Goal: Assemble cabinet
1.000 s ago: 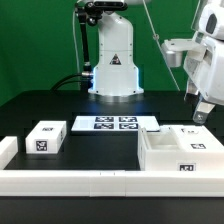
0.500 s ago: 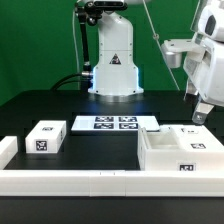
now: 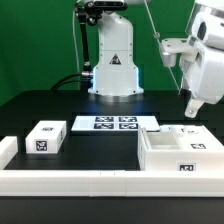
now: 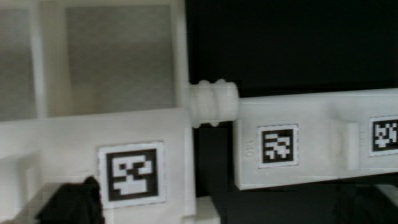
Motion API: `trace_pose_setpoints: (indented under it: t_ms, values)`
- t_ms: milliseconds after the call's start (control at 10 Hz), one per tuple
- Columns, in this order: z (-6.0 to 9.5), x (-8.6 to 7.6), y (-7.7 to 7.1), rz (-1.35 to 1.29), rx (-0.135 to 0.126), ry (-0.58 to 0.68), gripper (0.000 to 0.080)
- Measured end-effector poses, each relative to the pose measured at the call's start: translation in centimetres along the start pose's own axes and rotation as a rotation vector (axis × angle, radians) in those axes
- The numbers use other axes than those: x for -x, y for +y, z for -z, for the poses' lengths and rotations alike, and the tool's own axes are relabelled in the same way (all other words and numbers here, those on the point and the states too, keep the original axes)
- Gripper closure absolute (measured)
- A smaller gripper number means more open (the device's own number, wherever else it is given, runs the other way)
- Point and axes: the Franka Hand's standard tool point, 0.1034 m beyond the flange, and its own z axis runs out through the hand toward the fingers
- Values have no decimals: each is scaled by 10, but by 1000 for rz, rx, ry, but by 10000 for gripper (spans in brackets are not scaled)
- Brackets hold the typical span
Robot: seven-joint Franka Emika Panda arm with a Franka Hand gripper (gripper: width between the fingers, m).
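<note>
On the exterior view's left, as far from your gripper (image 3: pixel 191 110) as anything gets, a low white rail (image 3: pixel 70 176) starts and runs along the front edge of the black worktop (image 3: pixel 40 108). Next comes a small white block (image 3: pixel 45 138) with black-and-white tags, sitting on the worktop well apart from the gripper. The marker board (image 3: pixel 115 123) lies flat farther back, about halfway between that block and the gripper. Behind it stands the robot's white base (image 3: pixel 113 65). Then you reach the cabinet (image 3: pixel 180 150), the big white box with walls and open spaces inside. It sits on the worktop just below the gripper, against the rail. The gripper hangs in the air above the cabinet's back part and does not touch it. The gripper is open wide. In the wrist view, white tagged walls fill the picture up close, and a small ribbed white knob (image 4: pixel 210 100) sticks out between two of them.
</note>
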Motion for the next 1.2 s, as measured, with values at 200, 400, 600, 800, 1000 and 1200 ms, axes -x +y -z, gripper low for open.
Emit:
trace_pose_setpoints:
  t_ms: [200,400,600,800,1000,1200]
  values:
    - [0,0,1,0,1,0,151]
    - [0,-2,1,-11,3,-2,151]
    - [8,-19,1,-29,45,8,151]
    - [6,-24,-7,-14,69,36,151]
    - [5,-22,-7,-3,63,38,151]
    - [5,-22,-8,-2,63,37,151]
